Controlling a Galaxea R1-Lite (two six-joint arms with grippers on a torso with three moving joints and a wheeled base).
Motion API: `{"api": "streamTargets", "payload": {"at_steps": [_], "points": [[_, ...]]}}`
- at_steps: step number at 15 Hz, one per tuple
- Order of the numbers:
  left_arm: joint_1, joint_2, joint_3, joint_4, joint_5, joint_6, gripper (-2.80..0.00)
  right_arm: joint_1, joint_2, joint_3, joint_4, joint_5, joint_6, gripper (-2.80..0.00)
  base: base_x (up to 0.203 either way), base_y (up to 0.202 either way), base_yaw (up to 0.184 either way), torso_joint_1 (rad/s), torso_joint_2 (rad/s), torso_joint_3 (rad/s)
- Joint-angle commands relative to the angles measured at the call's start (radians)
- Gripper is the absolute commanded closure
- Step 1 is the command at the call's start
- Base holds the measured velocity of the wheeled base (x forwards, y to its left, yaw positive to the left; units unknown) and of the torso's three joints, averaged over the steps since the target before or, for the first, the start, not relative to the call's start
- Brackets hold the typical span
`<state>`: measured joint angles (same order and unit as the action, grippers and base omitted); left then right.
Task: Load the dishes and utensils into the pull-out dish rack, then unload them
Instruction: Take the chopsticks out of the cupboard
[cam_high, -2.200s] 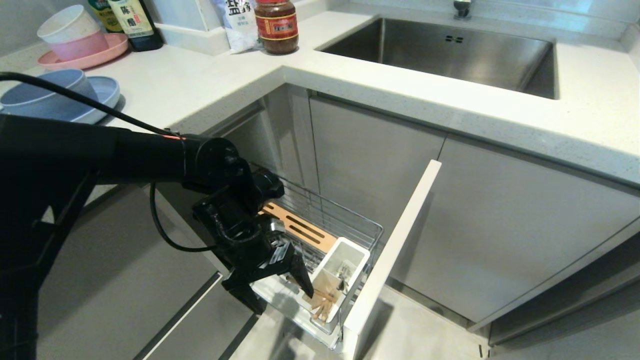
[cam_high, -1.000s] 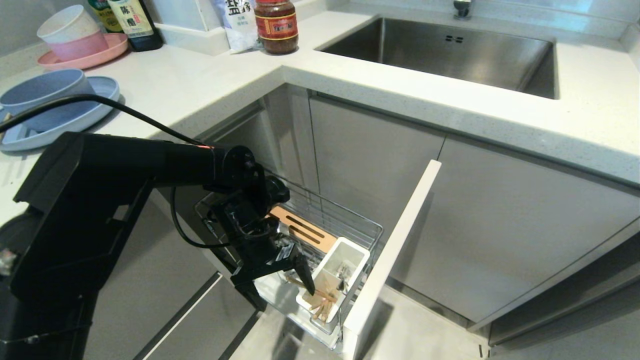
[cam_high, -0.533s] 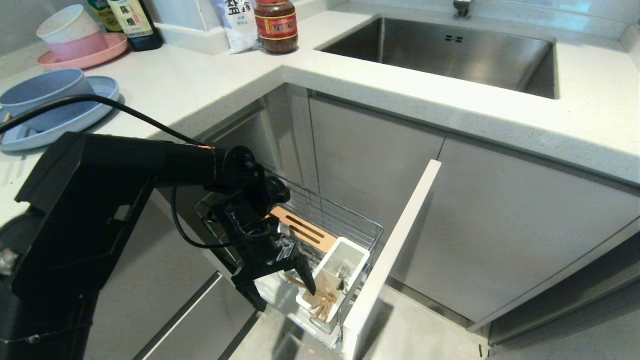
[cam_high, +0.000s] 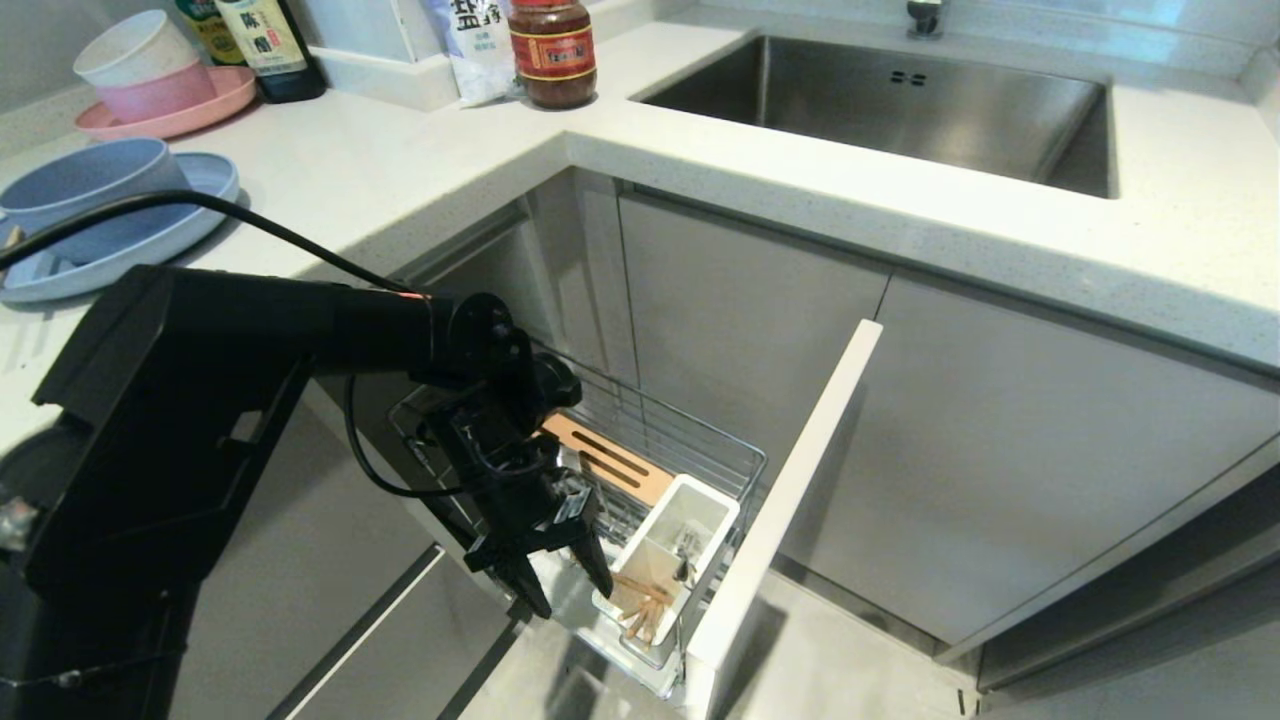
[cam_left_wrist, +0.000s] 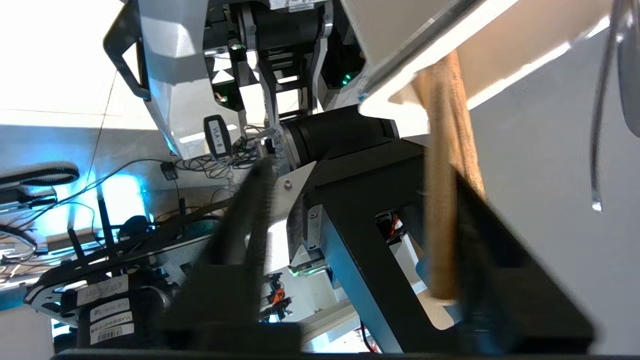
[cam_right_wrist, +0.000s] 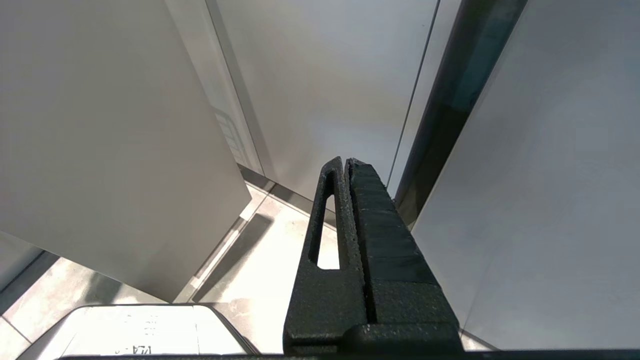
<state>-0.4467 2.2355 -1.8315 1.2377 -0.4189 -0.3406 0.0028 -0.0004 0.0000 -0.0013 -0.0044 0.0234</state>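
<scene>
The pull-out dish rack stands drawn out below the counter, its pale front panel to the right. Its white cup holds the wooden chopsticks and silver metal utensils. My left gripper points down at the cup's near side. It is open, with the chopsticks lying against one finger and a wide gap to the other. The light-blue plate and blue-grey bowl sit on the counter at the left. My right gripper hangs shut, low beside the cabinet fronts.
A pink plate with stacked bowls, a bottle and a jar stand at the back of the counter. The sink is at the back right. Grey cabinet doors stand behind the rack.
The left gripper's fingers have drawn closer together around the chopsticks' ends over the last half second. The arm itself has stayed in place.
</scene>
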Motion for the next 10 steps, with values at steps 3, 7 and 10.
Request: {"api": "streamTargets", "payload": {"at_steps": [3, 7, 10], "points": [[-0.007, -0.003, 0.0, 0.008, -0.03, -0.003, 0.0, 0.0, -0.004, 0.002, 0.0, 0.0, 0.0, 0.0, 0.0, 0.0, 0.0, 0.0, 0.0, 0.0], [-0.022, -0.006, 0.0, 0.03, -0.039, -0.003, 0.0, 0.0, -0.004, 0.002, 0.0, 0.0, 0.0, 0.0, 0.0, 0.0, 0.0, 0.0, 0.0, 0.0], [-0.024, -0.025, 0.0, 0.034, -0.054, -0.005, 0.0, 0.0, -0.004, 0.002, 0.0, 0.0, 0.0, 0.0, 0.0, 0.0, 0.0, 0.0, 0.0, 0.0]]}}
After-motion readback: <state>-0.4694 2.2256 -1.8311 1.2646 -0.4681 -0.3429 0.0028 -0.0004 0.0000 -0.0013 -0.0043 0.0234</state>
